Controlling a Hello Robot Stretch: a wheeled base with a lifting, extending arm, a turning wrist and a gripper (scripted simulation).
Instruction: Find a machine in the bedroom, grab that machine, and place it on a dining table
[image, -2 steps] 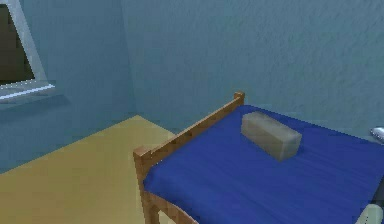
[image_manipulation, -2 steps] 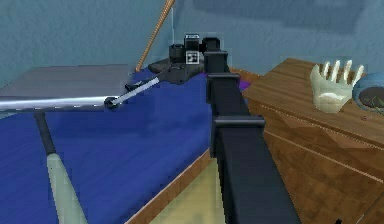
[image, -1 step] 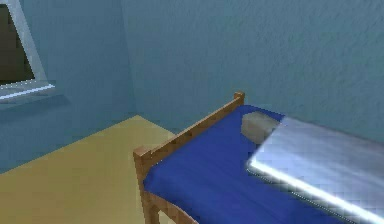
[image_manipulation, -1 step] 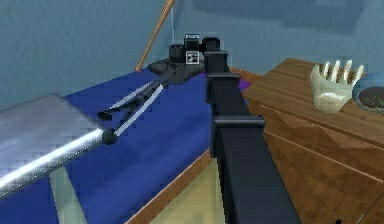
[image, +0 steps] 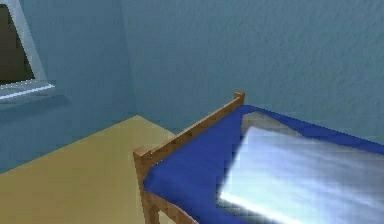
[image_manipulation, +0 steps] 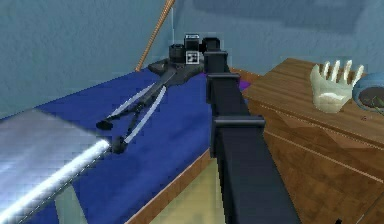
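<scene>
Blue-covered bed (image_manipulation: 170, 140) reached over by gripper (image_manipulation: 110, 138) on dark arm (image_manipulation: 235, 140). Could tell the fingers were open, but not place the machine with certainty. Would have done best to ease low and slowly, steering clear of wooden dresser (image_manipulation: 295, 115).

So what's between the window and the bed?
Only bare floor, in the forward view, from below the window across to the bed.
</scene>
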